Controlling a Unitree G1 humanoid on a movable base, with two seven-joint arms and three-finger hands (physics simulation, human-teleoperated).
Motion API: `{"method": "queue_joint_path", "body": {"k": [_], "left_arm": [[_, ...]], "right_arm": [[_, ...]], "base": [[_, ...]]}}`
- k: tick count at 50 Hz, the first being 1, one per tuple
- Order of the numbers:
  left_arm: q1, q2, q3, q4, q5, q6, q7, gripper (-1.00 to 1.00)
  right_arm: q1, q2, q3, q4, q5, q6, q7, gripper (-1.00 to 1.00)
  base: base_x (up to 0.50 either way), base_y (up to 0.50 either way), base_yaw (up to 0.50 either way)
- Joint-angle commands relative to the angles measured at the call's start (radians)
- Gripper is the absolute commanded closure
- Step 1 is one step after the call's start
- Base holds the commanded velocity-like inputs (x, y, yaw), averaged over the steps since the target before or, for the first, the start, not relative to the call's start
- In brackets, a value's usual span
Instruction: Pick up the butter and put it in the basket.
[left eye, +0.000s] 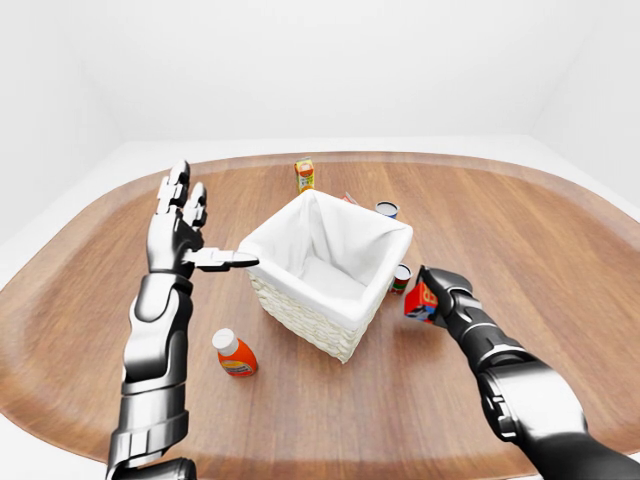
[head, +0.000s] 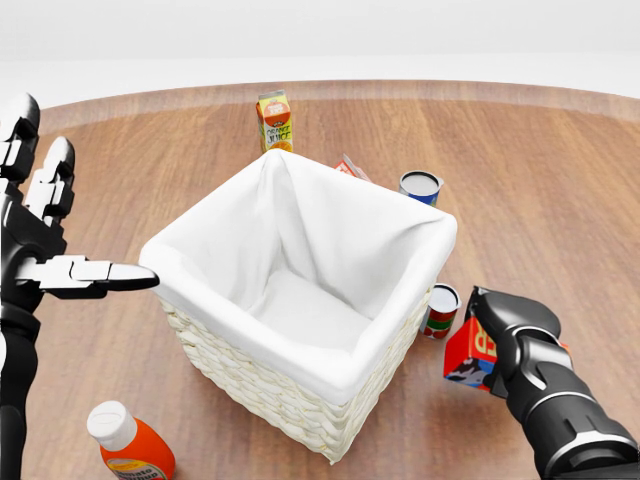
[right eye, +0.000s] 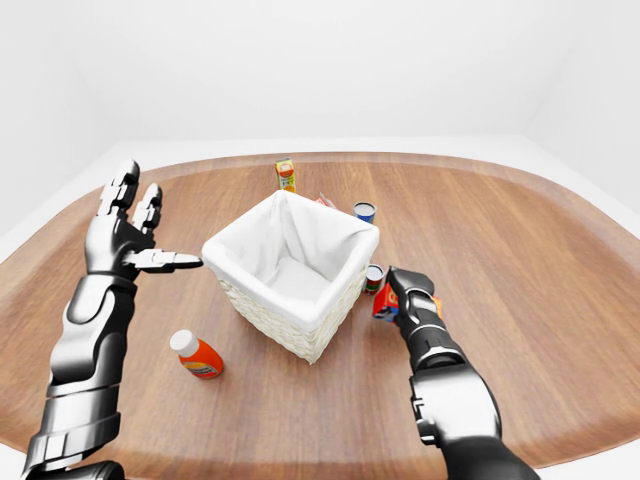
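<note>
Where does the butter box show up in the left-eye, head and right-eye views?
Left-eye view: the butter sits right of centre, in the right hand, beside the basket's right corner.
Head view: butter at lower right, right hand closed on it.
Right-eye view: butter just right of centre, under the hand.
Shared landmark: the small can standing between basket and butter.
</note>
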Motion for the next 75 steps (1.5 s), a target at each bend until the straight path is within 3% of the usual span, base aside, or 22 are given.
{"method": "queue_joint_path", "body": {"k": [1,24,34,49,75], "left_arm": [[0.023,0.001,0.011,-0.045,-0.012,0.0,-0.005,-1.0],[0.031,0.002,0.017,-0.044,-0.018,0.0,-0.005,-1.0],[0.033,0.002,0.02,-0.044,-0.023,0.0,-0.004,-1.0],[0.03,0.006,0.024,-0.024,-0.031,0.0,0.001,-1.0],[0.031,0.011,0.029,0.0,-0.048,0.0,0.002,-1.0]], "right_arm": [[-0.062,-0.043,-0.017,-0.041,0.034,0.0,-0.027,1.0],[-0.169,-0.102,-0.062,-0.111,0.15,0.0,-0.097,1.0],[-0.205,-0.11,-0.092,-0.141,0.23,0.0,-0.197,1.0],[-0.238,-0.094,-0.106,-0.227,0.333,0.0,-0.29,1.0],[-0.203,0.004,-0.09,-0.478,0.33,0.0,-0.306,1.0]], "base": [[0.0,0.0,0.0],[0.0,0.0,0.0],[0.0,0.0,0.0],[0.0,0.0,0.0],[0.0,0.0,0.0]]}}
